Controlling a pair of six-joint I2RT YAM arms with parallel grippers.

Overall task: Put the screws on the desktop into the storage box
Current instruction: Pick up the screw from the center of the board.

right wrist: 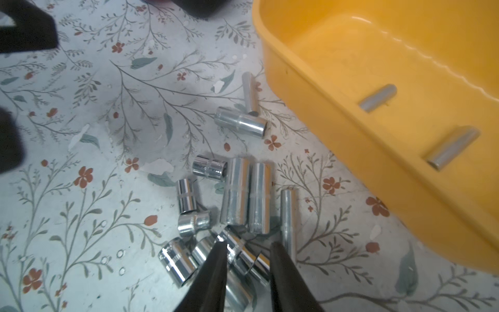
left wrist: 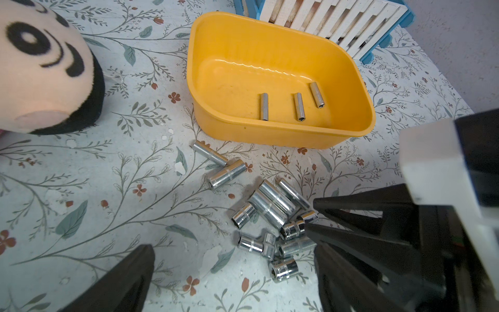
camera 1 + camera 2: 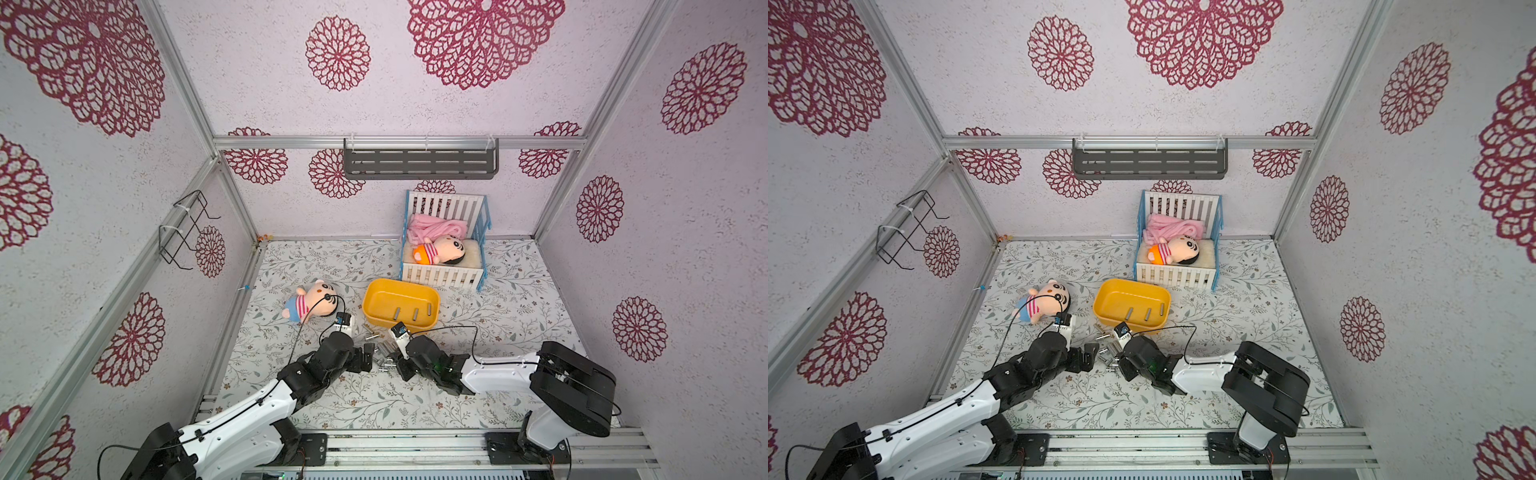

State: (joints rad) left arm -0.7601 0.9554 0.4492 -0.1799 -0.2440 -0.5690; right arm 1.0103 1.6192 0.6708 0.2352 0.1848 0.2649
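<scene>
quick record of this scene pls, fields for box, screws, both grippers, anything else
storage box: yellow, on the desktop near the toy crib
screws in box: three, lying flat
screws on desktop: about a dozen, piled beside the box
left gripper: open, empty, beside the pile
right gripper: jaws flank one screw in the pile; grip unclear
other: plush doll in the crib, another on the desktop

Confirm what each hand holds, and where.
Left hand: open, nothing held. Right hand: fingers flank a short silver screw at its barrel; firm grip cannot be told.
</scene>
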